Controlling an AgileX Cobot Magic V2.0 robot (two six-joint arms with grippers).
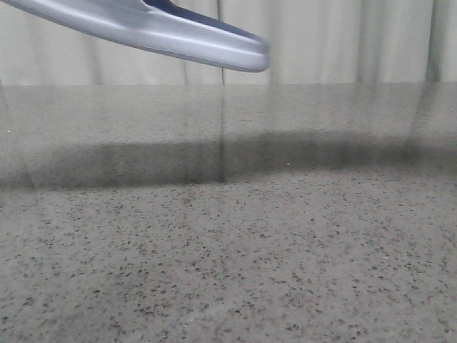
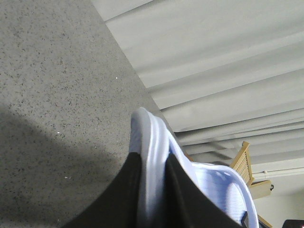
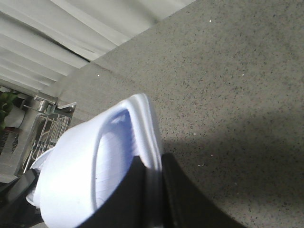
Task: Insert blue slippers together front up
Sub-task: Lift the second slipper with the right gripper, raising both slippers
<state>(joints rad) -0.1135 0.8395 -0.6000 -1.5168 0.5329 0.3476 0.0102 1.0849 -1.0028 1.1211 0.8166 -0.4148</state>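
Both grippers [image 2: 152, 199] [image 3: 154, 199] pinching a blue slipper [image 2: 152, 156] [image 3: 109, 156] each, lifted off table [image 1: 228, 250] for nesting together.

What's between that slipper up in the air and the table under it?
Nothing. In the front view the slipper hangs well above the speckled table, and the stretch below it holds only air and the slipper's dark shadow on the surface.

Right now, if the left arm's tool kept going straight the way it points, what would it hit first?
Probably the speckled table. The left tool is shut on a pale blue slipper, whose edge juts out ahead of the fingers, so the slipper would touch first. Nothing else shows in that line, though depth is hard to judge.
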